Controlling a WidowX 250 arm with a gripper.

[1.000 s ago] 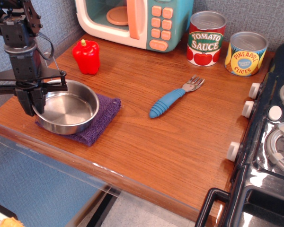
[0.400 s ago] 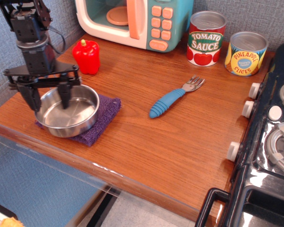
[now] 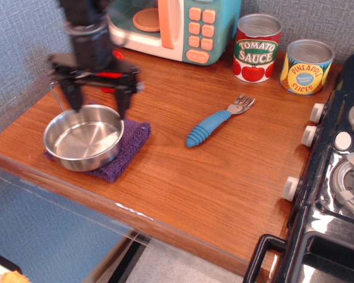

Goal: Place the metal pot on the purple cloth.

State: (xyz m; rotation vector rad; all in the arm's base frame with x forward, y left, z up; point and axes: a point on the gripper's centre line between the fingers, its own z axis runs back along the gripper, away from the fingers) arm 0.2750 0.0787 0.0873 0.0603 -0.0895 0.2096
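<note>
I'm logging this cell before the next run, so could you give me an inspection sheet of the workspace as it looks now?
Surface: wooden counter, no spills seen.
Job's things: metal pot sits on the purple cloth, empty and upright.
Clutter: blue-handled fork, tomato sauce can, pineapple slices can, toy microwave; a red object is mostly hidden behind the arm.
End effector: open, motion-blurred, above the pot's far rim, holding nothing.
Cables: nothing seen.
Surroundings: toy stove at the right, grey wall behind.
</note>
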